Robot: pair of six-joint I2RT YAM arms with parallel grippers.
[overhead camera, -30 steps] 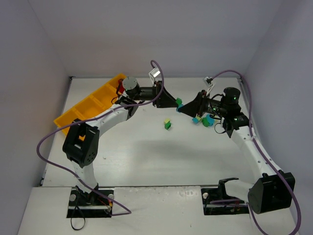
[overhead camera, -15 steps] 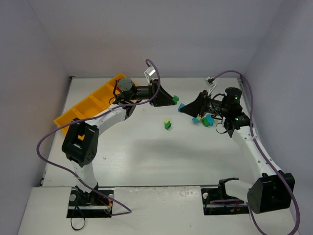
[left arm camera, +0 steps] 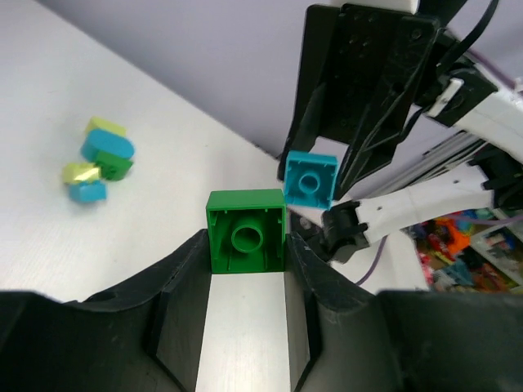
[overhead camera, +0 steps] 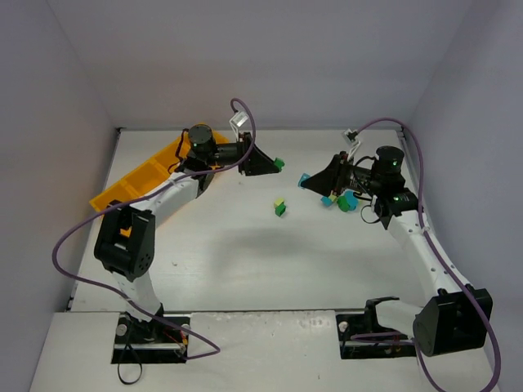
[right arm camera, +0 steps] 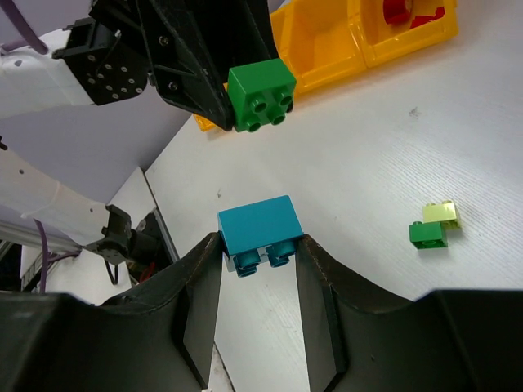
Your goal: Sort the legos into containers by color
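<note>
A green brick is pinched between the narrowly parted fingers of the left gripper, in the upper middle of the top view. A blue brick is clamped likewise in the right gripper, just right of it, the two bricks apart. A yellow-green and green pair lies loose at the centre of the table. Further bricks are clustered beside the right arm. The yellow-orange tray is seen at upper left, with a red piece in one compartment.

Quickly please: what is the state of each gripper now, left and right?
Left gripper: closed on a small green square plastic brick.
Right gripper: closed on a small light blue plastic brick.
</note>
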